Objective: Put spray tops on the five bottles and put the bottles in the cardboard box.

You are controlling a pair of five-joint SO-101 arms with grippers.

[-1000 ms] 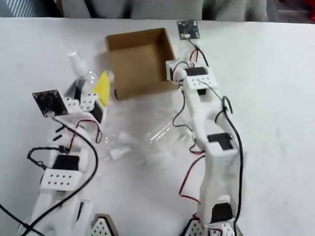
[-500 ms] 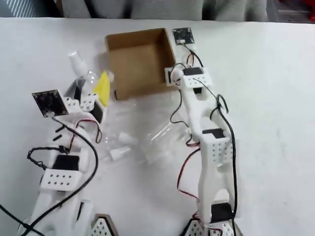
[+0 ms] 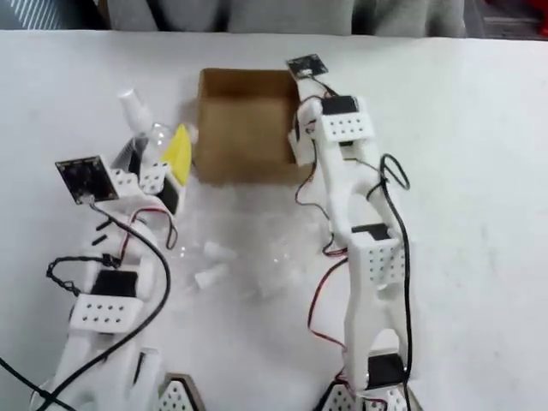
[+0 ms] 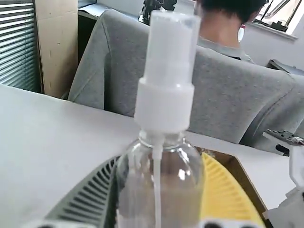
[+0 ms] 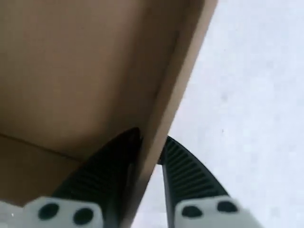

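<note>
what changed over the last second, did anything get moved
The right gripper, fingers clamped astride a wall of the cardboard box, turned the box from skewed to square with the table edge. The left gripper stayed put, holding the bottle with its spray top on.

A white table fills the high view. Beyond the table's far edge stand grey chair backs (cloth-covered, by the left wrist view), slatted blinds past its far left corner, a brown upright panel, and something red past its far right corner.
</note>
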